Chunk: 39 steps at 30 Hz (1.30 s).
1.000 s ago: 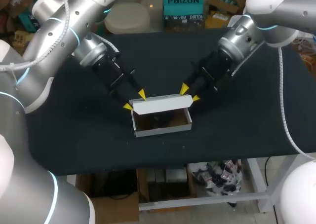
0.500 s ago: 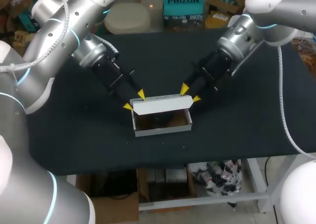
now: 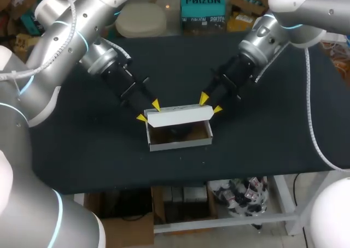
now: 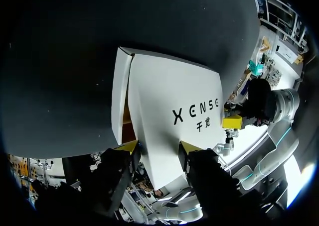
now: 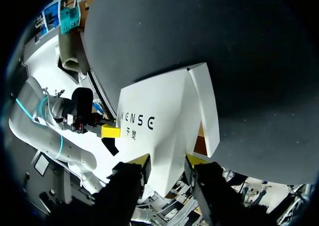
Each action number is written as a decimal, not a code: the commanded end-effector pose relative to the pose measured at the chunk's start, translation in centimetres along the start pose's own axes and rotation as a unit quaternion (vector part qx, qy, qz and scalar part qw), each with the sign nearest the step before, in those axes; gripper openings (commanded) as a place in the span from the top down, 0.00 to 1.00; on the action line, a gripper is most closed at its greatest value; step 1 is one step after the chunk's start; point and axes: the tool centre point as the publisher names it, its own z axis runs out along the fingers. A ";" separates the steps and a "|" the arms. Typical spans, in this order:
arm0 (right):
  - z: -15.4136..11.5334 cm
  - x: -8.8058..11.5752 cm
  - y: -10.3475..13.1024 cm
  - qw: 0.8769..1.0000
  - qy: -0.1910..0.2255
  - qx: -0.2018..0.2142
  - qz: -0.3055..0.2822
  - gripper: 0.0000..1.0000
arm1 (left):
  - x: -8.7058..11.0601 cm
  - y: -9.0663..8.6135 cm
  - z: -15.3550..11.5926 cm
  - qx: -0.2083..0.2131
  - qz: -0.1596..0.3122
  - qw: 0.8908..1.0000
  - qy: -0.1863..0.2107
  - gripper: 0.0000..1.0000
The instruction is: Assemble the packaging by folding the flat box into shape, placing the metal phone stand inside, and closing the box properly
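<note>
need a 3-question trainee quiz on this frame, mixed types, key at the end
1. True or false: the lid of the white box lies fully shut.
2. Where are the left gripper and the right gripper? A) one at each end of the lid B) both at the box's front wall C) both lifted clear of the box
3. Fill in: the box stands on a ___ table.

Key: 1 false, the lid stands raised and the inside shows; 2 A; 3 black.

— Head view, light: what do we enter?
— Even, overhead, moderately bright; the box (image 3: 179, 117) shaded inside, the table (image 3: 82, 149) dark and matte.
— Wrist views?
— We enter the box glaring white (lines bend toward the edges).
</note>
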 end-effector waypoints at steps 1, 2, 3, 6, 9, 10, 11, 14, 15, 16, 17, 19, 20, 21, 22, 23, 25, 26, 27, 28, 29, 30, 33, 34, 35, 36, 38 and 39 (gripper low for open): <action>-0.2 0.2 0.5 1.000 -0.005 0.008 0.001 0.53 | 0.3 -0.4 -0.1 -0.003 0.000 1.000 -0.001 0.50; -0.2 0.2 0.5 1.000 -0.005 0.009 0.001 0.53 | 0.2 -0.4 -0.1 -0.003 0.000 1.000 -0.001 0.50; -0.3 0.2 0.5 1.000 -0.006 0.009 0.002 0.53 | 0.2 -0.4 -0.1 -0.003 0.000 1.000 -0.001 0.50; -0.3 0.2 0.5 1.000 -0.008 0.011 0.002 0.52 | 0.2 -0.4 -0.1 -0.002 -0.001 1.000 -0.001 0.50; -0.4 0.2 0.5 1.000 -0.009 0.011 0.001 0.52 | 0.2 -0.4 0.0 -0.002 -0.001 1.000 -0.001 0.50; -0.4 0.2 0.5 1.000 -0.010 0.012 0.001 0.52 | 0.2 -0.4 0.0 -0.002 -0.001 1.000 -0.001 0.50; -0.4 0.2 0.5 1.000 -0.010 0.012 0.001 0.52 | 0.1 -0.4 0.0 -0.001 -0.001 1.000 -0.001 0.51; -0.3 0.2 0.6 1.000 -0.012 0.014 0.001 0.52 | 0.1 -0.4 0.1 0.000 -0.002 1.000 -0.001 0.51; -0.2 0.1 0.7 1.000 -0.012 0.015 0.001 0.52 | 0.0 -0.4 0.1 0.001 -0.002 1.000 -0.002 0.51; -0.1 0.1 0.8 1.000 -0.013 0.017 0.001 0.52 | 0.0 -0.4 0.2 0.001 -0.002 1.000 -0.002 0.51; -0.1 0.0 0.9 1.000 -0.013 0.018 0.001 0.52 | 0.0 -0.5 0.2 0.002 -0.002 1.000 -0.003 0.51; 0.0 -0.1 0.9 1.000 -0.013 0.020 0.001 0.52 | 0.0 -0.5 0.3 0.002 -0.002 1.000 -0.004 0.51; 0.0 -0.1 1.0 1.000 -0.013 0.020 0.001 0.52 | 0.0 -0.5 0.3 0.003 -0.001 1.000 -0.005 0.51; 0.0 -0.2 1.0 1.000 -0.012 0.021 0.002 0.52 | 0.0 -0.5 0.4 0.003 -0.001 1.000 -0.005 0.51; 0.0 -0.2 1.0 1.000 -0.012 0.021 0.002 0.52 | -0.1 -0.5 0.4 0.003 -0.001 1.000 -0.005 0.51; 0.0 -0.2 1.0 1.000 -0.013 0.021 0.002 0.52 | -0.1 -0.5 0.4 0.003 -0.001 1.000 -0.005 0.51; 0.1 -0.3 1.1 1.000 -0.013 0.022 0.003 0.52 | -0.1 -0.5 0.4 0.004 -0.001 1.000 -0.006 0.51; 0.0 -0.3 1.1 1.000 -0.014 0.022 0.002 0.52 | -0.1 -0.5 0.5 0.005 -0.001 1.000 -0.006 0.51; 0.0 -0.3 1.1 1.000 -0.014 0.022 0.002 0.51 | -0.1 -0.4 0.5 0.005 0.000 1.000 -0.006 0.51; -0.1 -0.3 1.0 1.000 -0.015 0.022 0.002 0.51 | -0.1 -0.4 0.4 0.007 0.000 1.000 -0.007 0.51; -0.1 -0.3 1.0 1.000 -0.016 0.021 0.001 0.51 | -0.1 -0.3 0.5 0.008 0.000 1.000 -0.007 0.51; -0.1 -0.3 1.0 1.000 -0.018 0.021 0.000 0.51 | -0.1 -0.3 0.5 0.009 0.000 1.000 -0.008 0.51; -0.2 -0.3 0.9 1.000 -0.020 0.023 -0.002 0.51 | -0.2 -0.3 0.5 0.011 -0.002 1.000 -0.008 0.51; -0.2 -0.3 0.9 1.000 -0.021 0.023 -0.003 0.51 | -0.2 -0.3 0.5 0.011 -0.002 1.000 -0.008 0.51; -0.2 -0.3 0.9 0.999 -0.022 0.024 -0.003 0.51 | -0.2 -0.3 0.5 0.012 -0.002 1.000 -0.007 0.51; -0.3 -0.3 0.9 0.999 -0.024 0.025 -0.004 0.51 | -0.3 -0.3 0.5 0.012 -0.002 1.000 -0.007 0.51; -0.4 -0.2 0.9 0.999 -0.026 0.027 -0.005 0.51 | -0.3 -0.2 0.4 0.013 -0.002 1.000 -0.007 0.51; -0.4 -0.2 0.8 0.999 -0.027 0.026 -0.005 0.51 | -0.2 -0.1 0.4 0.013 -0.002 1.000 -0.007 0.51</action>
